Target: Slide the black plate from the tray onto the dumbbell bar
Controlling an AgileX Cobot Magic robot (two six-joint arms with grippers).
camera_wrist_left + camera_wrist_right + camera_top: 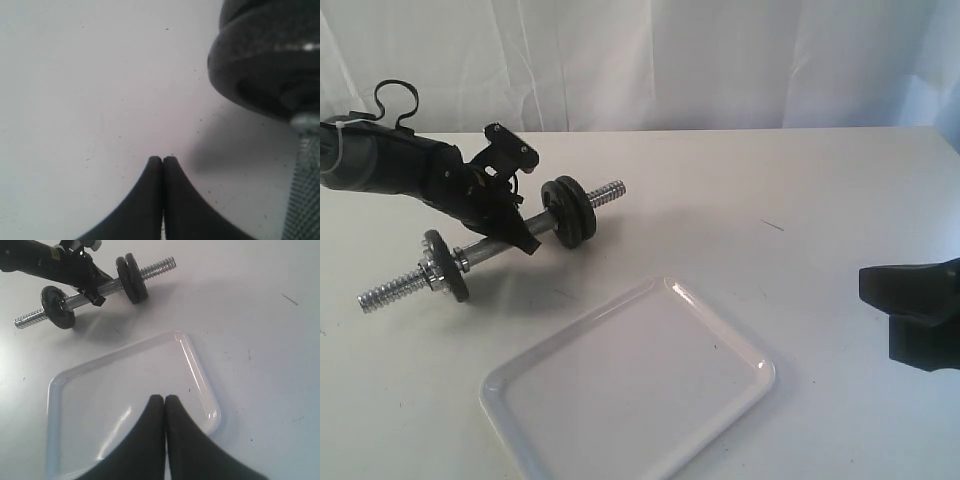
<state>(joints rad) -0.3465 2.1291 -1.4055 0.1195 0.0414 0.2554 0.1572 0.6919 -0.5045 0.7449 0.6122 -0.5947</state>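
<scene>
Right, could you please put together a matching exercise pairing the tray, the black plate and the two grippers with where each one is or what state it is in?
Things:
1. tray
2. black plate
3. left gripper
4. right gripper

Places and states:
A. on the dumbbell bar, near one threaded end
B. jaws shut, at the exterior view's right edge
C. white, on the table, nothing in it
D. jaws shut on nothing, beside the bar's smooth middle

Pairs: 1-C; 2-A; 3-D; 4-B
</scene>
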